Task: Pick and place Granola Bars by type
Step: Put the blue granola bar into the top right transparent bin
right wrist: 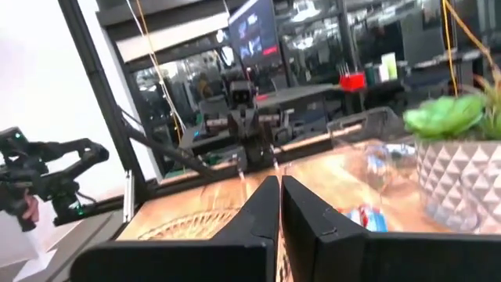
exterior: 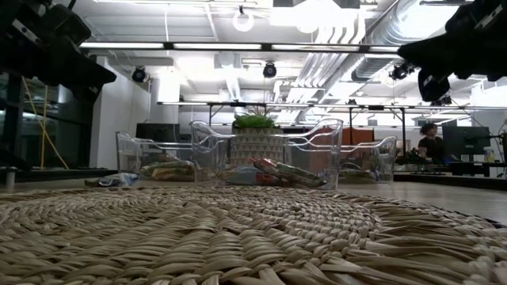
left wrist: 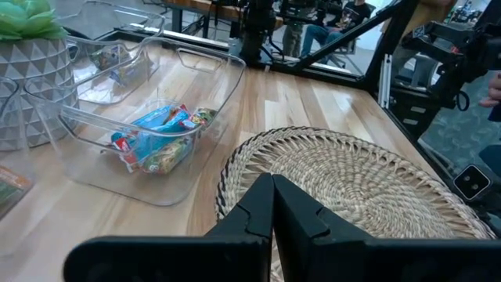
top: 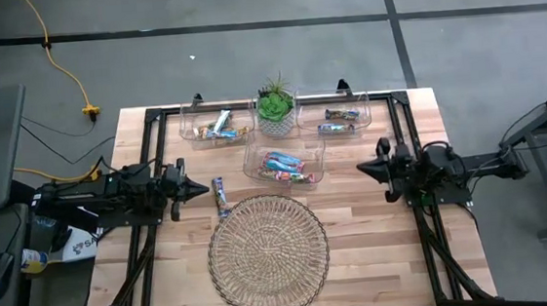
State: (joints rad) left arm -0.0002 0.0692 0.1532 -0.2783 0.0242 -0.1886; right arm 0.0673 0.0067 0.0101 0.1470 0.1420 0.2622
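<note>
Wood-topped table [top: 379,252]; round wicker tray [top: 269,256] at its near middle, nothing on it. Behind the tray, three clear bins around a potted plant [top: 276,111]. Middle bin [top: 285,165] just beyond the tray rim: several Granola Bars [top: 284,167] in blue and orange-red wrappers, heaped at a slant. Far-left bin [top: 216,124]: a few bars, mostly lying across the table. Far-right bin [top: 333,115]: two bars, long axes also across the table (wrapper colours hard to tell in both). One loose bar [top: 220,196] lies flat on the wood just left of the tray, long axis front to back. Left gripper [top: 198,188] near that bar, fingers closed, empty. Right gripper [top: 363,167] hovers right of the middle bin, fingers closed, empty.
</note>
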